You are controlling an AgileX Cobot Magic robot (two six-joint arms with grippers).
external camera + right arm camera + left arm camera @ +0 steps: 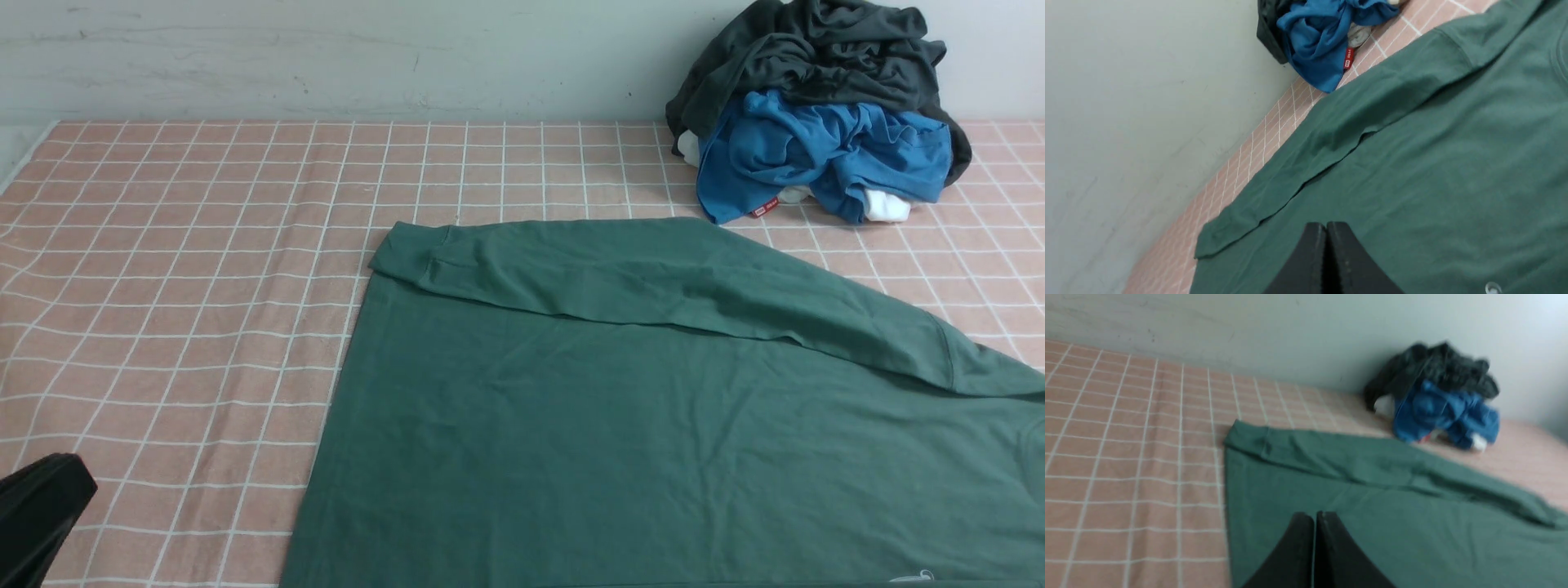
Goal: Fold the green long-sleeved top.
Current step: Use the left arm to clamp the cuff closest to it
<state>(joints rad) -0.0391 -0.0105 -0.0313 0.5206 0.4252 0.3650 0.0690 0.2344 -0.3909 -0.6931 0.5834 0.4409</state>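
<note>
The green long-sleeved top lies flat on the pink checked cloth, filling the front centre and right. One sleeve is folded across its far edge, with the cuff at the left. The top also shows in the left wrist view and the right wrist view. My left gripper is shut and empty, held above the checked cloth. Only a black part of the left arm shows in the front view's lower left corner. My right gripper is shut and empty above the top; it is out of the front view.
A pile of clothes stands at the back right against the wall: a dark grey garment on a blue one, with white bits beneath. The pink checked cloth covers the surface. A pale wall runs along the back.
</note>
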